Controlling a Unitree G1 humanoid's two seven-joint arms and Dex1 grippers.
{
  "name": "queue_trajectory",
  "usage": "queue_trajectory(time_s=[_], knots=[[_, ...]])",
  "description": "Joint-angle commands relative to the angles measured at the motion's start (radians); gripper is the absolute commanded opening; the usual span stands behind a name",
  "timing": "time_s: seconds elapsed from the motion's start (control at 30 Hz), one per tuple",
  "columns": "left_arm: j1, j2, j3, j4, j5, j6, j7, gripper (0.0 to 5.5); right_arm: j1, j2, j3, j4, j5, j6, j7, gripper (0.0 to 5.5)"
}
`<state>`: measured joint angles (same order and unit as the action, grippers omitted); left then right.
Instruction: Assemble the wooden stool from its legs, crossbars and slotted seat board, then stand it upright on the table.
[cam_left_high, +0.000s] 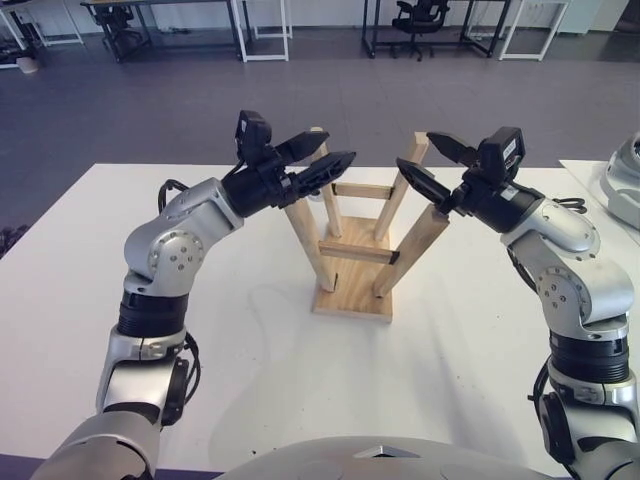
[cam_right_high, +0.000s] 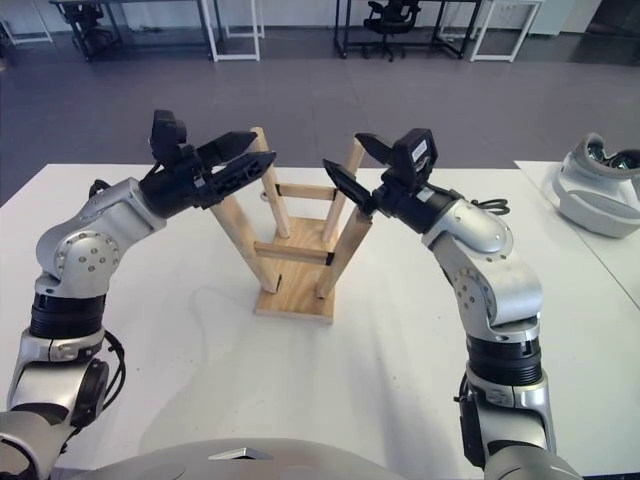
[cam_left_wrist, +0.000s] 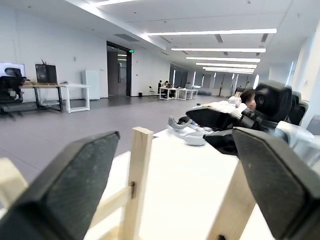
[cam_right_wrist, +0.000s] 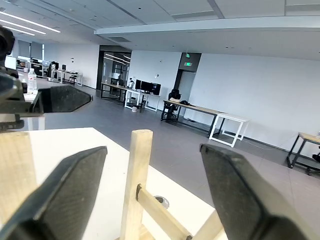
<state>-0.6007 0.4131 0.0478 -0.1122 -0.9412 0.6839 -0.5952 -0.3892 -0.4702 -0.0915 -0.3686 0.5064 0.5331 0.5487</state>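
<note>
On the table (cam_left_high: 80, 262) the stool (cam_left_high: 352, 298) rests seat-down, left jaws and right jaws both apart beside it

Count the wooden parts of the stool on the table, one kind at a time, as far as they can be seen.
legs: 4
crossbars: 2 in sight
seat board: 1
Total: 7 wooden parts
</note>
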Motion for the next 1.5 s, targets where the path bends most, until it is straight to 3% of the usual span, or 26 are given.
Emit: queue_trajectory(time_s=[0.03, 0.17, 0.33, 0.43, 0.57, 0.67, 0.83, 0.93, 1.03, 1.07, 1.13, 1.2, 1.23, 1.3, 1.37, 1.4, 1.5], knots=[[-0.168, -0.012, 0.122, 0.067, -0.1, 0.067, 0.072, 4.18, -0.016, 0.009, 0.003, 0.027, 0.007, 0.044, -0.025, 3.48], [-0.259, 0.02, 0.184, 0.032, -0.139, 0.089, 0.092, 4.18, -0.115, 0.041, -0.161, -0.062, 0.285, 0.085, -0.04, 3.48], [-0.03, -0.012, -0.109, 0.128, 0.155, 0.008, -0.026, 4.18, 0.038, 0.016, -0.01, -0.01, 0.178, 0.123, -0.041, 3.48], [0.019, -0.04, -0.191, 0.271, 0.278, -0.071, -0.082, 4.18, 0.114, -0.008, 0.1, 0.036, 0.088, 0.151, -0.044, 3.48], [-0.028, -0.028, -0.118, 0.154, 0.231, -0.081, -0.097, 4.18, 0.018, 0.052, -0.042, 0.034, 0.218, 0.118, -0.081, 3.48], [-0.158, -0.003, 0.064, 0.069, 0.125, -0.086, -0.018, 4.18, -0.079, 0.027, -0.182, 0.118, 0.28, 0.093, -0.113, 3.48], [-0.157, 0.089, 0.266, 0.059, 0.092, -0.088, 0.043, 4.18, 0.086, -0.101, 0.043, 0.111, 0.049, -0.011, 0.074, 3.48], [0.012, 0.201, 0.348, 0.058, 0.159, -0.104, 0.017, 4.18, 0.142, -0.062, 0.117, -0.093, 0.152, 0.009, 0.167, 3.48], [0.196, 0.269, 0.403, 0.046, 0.226, -0.134, -0.017, 4.18, 0.098, 0.03, 0.235, -0.235, 0.152, 0.045, 0.091, 3.48], [0.259, 0.281, 0.405, 0.028, 0.245, -0.138, -0.032, 4.18, 0.068, 0.024, 0.221, -0.241, 0.099, 0.032, 0.047, 3.48], [0.415, 0.319, 0.397, -0.032, 0.288, -0.148, -0.092, 4.18, 0.0, -0.06, 0.045, -0.196, 0.067, 0.014, -0.003, 3.48], [0.583, 0.37, 0.369, -0.109, 0.339, -0.168, -0.182, 4.18, -0.09, -0.159, -0.146, -0.037, 0.057, -0.012, -0.023, 3.48], [0.645, 0.396, 0.343, -0.136, 0.371, -0.182, -0.22, 4.18, -0.113, -0.194, -0.175, 0.046, 0.023, -0.033, -0.024, 3.48], [0.759, 0.465, 0.23, -0.183, 0.491, -0.24, -0.291, 4.18, -0.091, -0.225, -0.081, 0.254, -0.115, -0.127, 0.021, 3.48], [0.791, 0.479, 0.086, -0.201, 0.586, -0.273, -0.324, 4.18, -0.033, -0.177, 0.13, 0.563, -0.314, -0.337, 0.091, 3.48], [0.77, 0.464, 0.003, -0.191, 0.641, -0.281, -0.317, 4.18, -0.019, -0.128, 0.183, 0.708, -0.356, -0.415, 0.124, 3.48], [0.708, 0.403, -0.2, -0.183, 0.757, -0.284, -0.304, 4.18, -0.032, -0.037, 0.232, 1.001, -0.402, -0.549, 0.169, 3.48]])
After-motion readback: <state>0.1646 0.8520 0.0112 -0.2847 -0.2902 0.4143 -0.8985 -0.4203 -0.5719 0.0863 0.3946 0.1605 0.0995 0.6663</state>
